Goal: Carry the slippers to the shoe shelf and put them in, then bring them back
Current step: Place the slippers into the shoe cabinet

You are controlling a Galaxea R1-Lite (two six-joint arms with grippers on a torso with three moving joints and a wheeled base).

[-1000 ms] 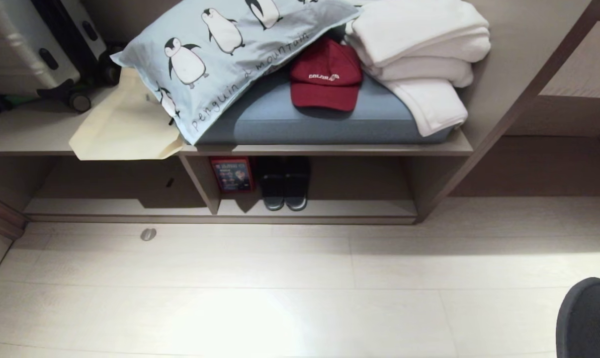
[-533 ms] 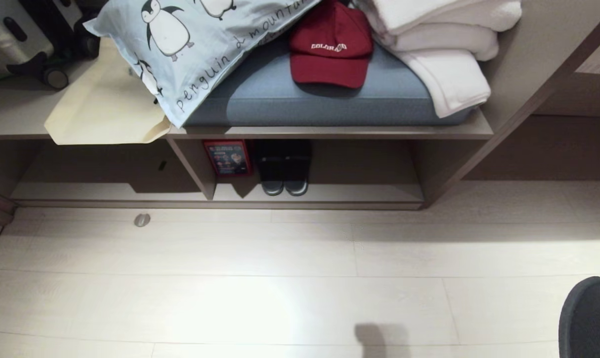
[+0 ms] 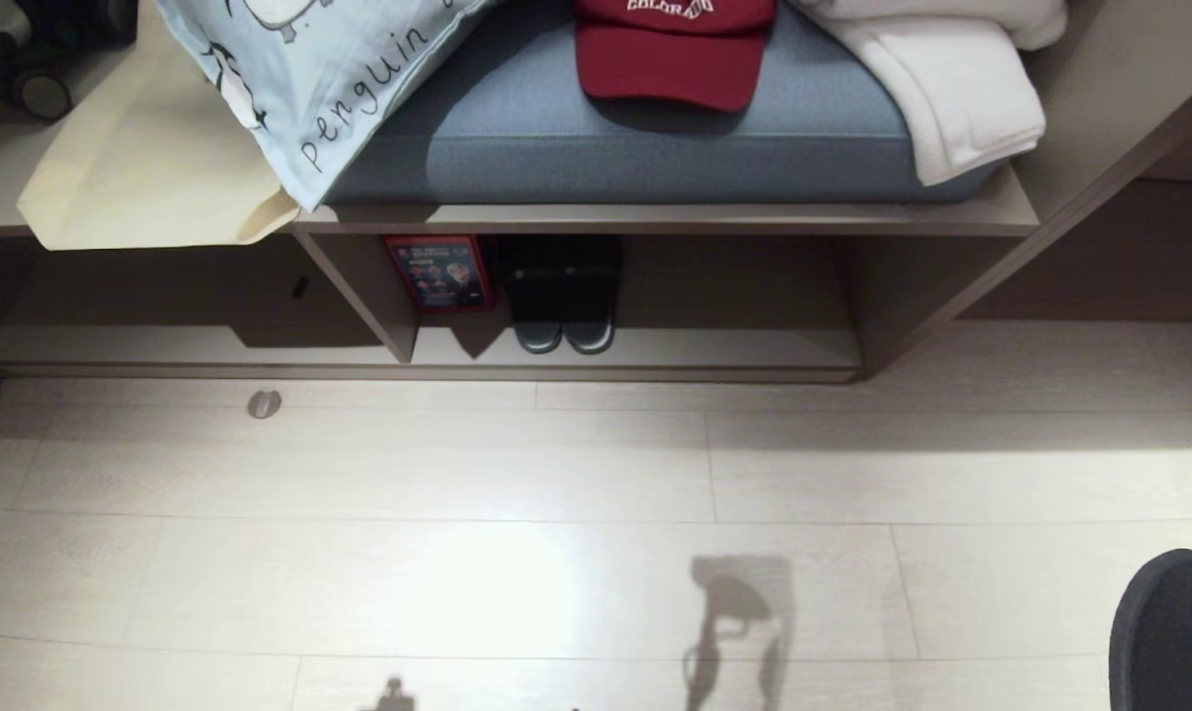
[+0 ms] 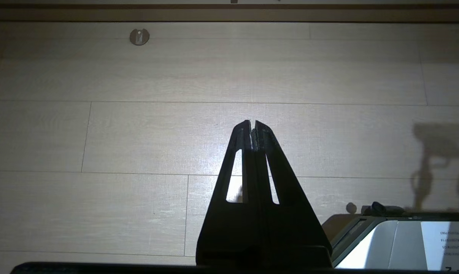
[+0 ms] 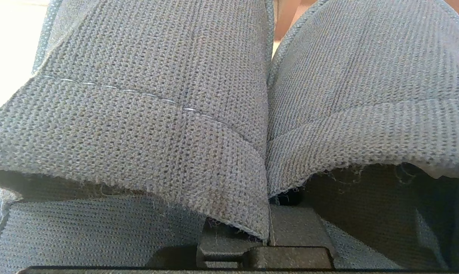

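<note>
The slippers (image 5: 164,125) are grey knit fabric and fill the right wrist view side by side. My right gripper (image 5: 269,228) is shut on their inner upper edges, its fingers mostly hidden under the fabric. One rounded slipper end (image 3: 1168,632) shows at the head view's lower right, above the floor. The shoe shelf (image 3: 655,348) is the low pale-wood cubby under the bench, with a divider (image 3: 363,296). My left gripper (image 4: 252,123) hangs shut and empty over the floor boards.
Another dark pair (image 3: 563,306) and a red-framed card (image 3: 437,272) stand in the cubby's right bay. On the bench lie a blue cushion (image 3: 556,138), red cap (image 3: 670,49), white towels (image 3: 961,89), penguin pillow (image 3: 329,59) and cream bag (image 3: 141,168). A floor stop (image 3: 265,403) sits on the floor.
The head camera has tilted down: bench and cubby slid up the picture and more floor shows, with an arm's shadow now on it. The slipper end at lower right keeps its place.
</note>
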